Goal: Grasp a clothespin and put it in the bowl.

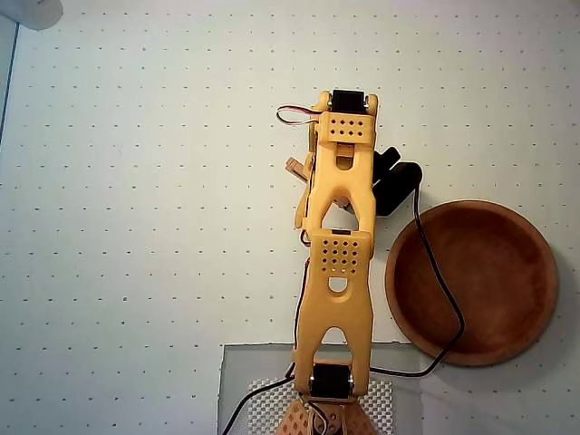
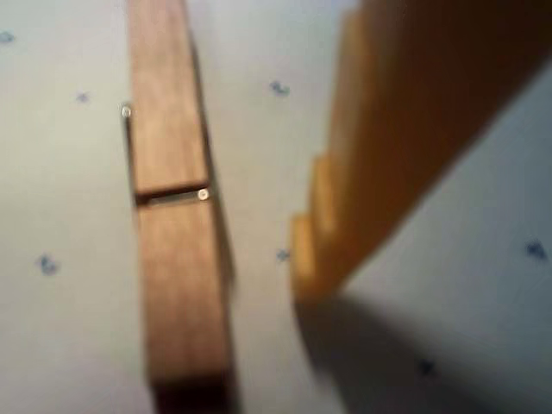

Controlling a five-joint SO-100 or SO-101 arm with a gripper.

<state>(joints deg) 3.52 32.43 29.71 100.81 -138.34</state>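
The clothespin is light-tan wood with a metal coil and lies flat on the white dotted table. In the wrist view it lies left of centre, running top to bottom. One orange finger stands to its right, with a gap of bare table between them; the other finger is out of that view. In the overhead view only the clothespin's end shows, at the left of the folded orange arm. The arm hides most of my gripper, which is low over the table and holds nothing. The reddish-brown bowl sits to the right and is empty.
The arm's base stands on a clear sheet at the bottom edge. A black cable runs from the wrist across the bowl's left side. A black camera sticks out right of the arm, just above the bowl.
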